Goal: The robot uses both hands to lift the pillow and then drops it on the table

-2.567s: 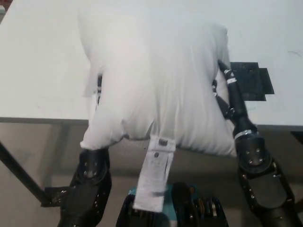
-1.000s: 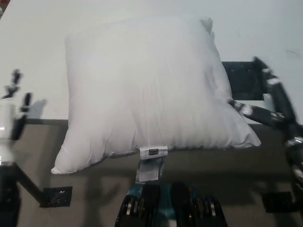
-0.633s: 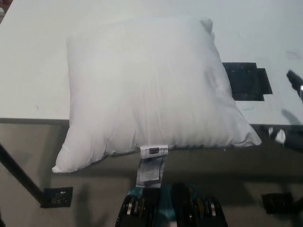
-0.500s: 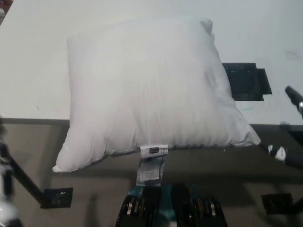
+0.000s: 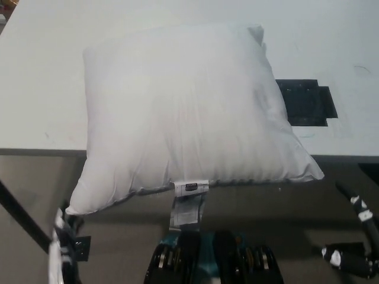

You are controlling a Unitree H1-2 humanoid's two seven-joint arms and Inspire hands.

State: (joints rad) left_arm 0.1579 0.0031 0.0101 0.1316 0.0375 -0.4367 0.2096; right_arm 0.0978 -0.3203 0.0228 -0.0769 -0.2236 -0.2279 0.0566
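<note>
White table (image 5: 35, 71) bears the pillow (image 5: 183, 112); both hands' fingers apart, below it.

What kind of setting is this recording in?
Probably a lab or test room, not a home: a plain white table bearing only a white stuffed pillow, a black patch on its top, a bare grey floor.

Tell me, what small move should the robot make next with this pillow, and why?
Probably nothing more than letting both arms settle at rest. The pillow already lies on the table, its near edge and tag hanging over the front, and no robot hand touches it: the left robot hand sits low at the lower left, the right robot hand low at the lower right, both clear of it.
</note>
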